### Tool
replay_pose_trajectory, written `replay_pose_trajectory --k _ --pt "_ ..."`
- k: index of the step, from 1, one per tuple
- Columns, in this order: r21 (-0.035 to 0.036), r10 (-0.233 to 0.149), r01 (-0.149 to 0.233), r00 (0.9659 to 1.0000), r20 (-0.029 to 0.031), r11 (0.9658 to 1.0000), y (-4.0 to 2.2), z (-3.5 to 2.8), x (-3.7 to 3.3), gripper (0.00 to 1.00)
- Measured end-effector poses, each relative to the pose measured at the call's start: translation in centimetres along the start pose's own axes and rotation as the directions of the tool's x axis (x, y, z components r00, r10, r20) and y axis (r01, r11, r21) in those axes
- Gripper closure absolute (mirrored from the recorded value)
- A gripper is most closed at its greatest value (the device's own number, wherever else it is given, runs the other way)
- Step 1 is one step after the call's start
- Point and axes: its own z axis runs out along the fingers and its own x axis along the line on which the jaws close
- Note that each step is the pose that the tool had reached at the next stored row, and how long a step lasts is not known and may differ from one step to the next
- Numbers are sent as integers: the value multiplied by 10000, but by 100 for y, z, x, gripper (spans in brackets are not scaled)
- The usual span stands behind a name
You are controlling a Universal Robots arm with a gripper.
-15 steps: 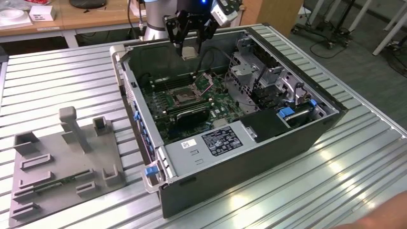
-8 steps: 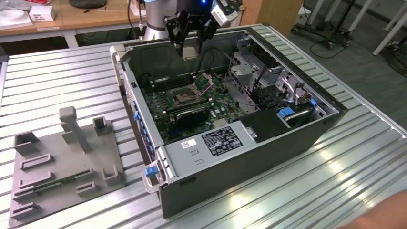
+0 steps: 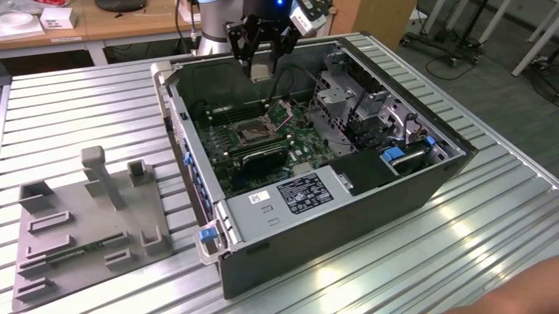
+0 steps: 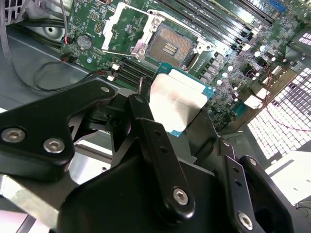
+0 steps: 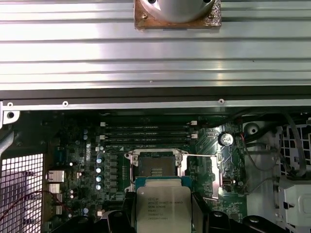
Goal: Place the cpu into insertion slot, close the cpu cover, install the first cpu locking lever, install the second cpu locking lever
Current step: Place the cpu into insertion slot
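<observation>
A ribbed aluminium worktop point(image 3: 78, 111) carries an open dark-grey metal computer case point(image 3: 349, 216) lying on its side. A green circuit board point(image 3: 302, 147) is mounted flat on the floor of the case.

None of the four steps looks finished. The black, multi-link pincer point(image 3: 262, 62) hangs over the far end of the case, above the board. On the board, the square insertion slot point(image 4: 170, 46), with its dark centre and silvery metal rim, sits bare, its contact field exposed in both wrist views. Just beside it, the thin silvery windowed cpu cover point(image 4: 124, 26) is swung back on its hinge, so green board shows through its cut-out. With the cover thrown back, I judge that neither locking lever has been set. Seating the chip, closing the cover and fastening both levers all remain to be done.

The pincer's fingers point(image 5: 127, 216) are drawn in against two opposite edges of the small, flat, square, pale silvery cpu point(image 4: 177, 99). They pinch it with its metal face towards the wrist. The cpu is in the air, clear of the board and not over the insertion slot in either wrist view.
</observation>
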Motion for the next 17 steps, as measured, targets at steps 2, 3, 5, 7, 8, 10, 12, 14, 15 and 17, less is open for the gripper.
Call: replay_pose_trajectory --k 2,3,5,7,8,10,12,14,15,17 --pt "3 0 0 10000 -1 10000 -3 31 0 46" --pt "2 0 0 10000 -1 10000 -4 49 -1 46" --pt "0 0 0 10000 0 10000 -8 85 -1 46" --pt "1 0 0 10000 -1 10000 -10 112 -1 46" --pt "2 0 0 10000 -1 10000 -11 115 -1 46" --pt "4 0 0 10000 -2 10000 -11 115 -1 46" --pt "3 0 0 10000 -1 10000 -11 115 -1 46" --pt "2 0 0 10000 -1 10000 -11 116 -1 46" --pt "2 0 0 10000 -1 10000 -11 116 -1 46" --pt "2 3 -3 10000 -1 10000 -11 117 -1 46"
